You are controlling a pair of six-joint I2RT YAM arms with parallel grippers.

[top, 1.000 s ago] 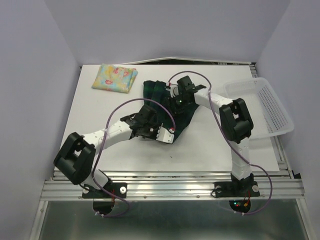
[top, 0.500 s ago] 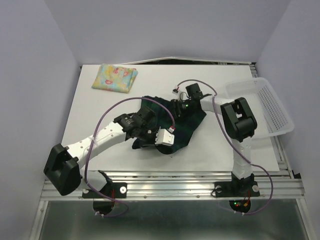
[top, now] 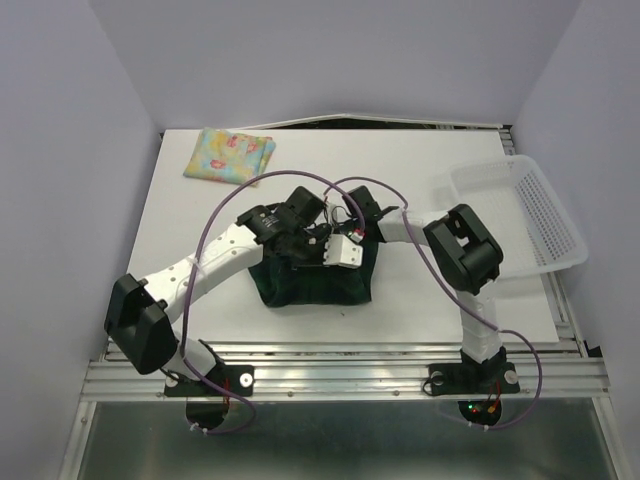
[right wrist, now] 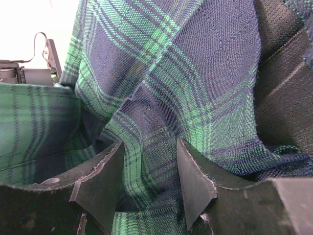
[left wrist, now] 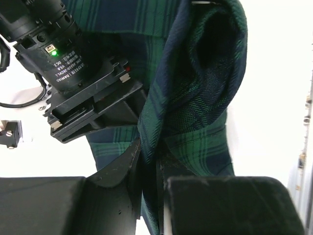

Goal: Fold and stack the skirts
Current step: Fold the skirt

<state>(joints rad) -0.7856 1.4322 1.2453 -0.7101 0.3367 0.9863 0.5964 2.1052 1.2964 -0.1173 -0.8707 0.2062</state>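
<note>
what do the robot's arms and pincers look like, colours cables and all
Left arm and right arm: white tubes between chunky black joints, a purple cable looping along each. Left pincer and right pincer have flat black fingers.

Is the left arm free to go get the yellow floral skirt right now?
Probably not yet: the left claw is shut on the plaid skirt. Nothing lies between it and the floral skirt, so after letting go, likely yes.
</note>
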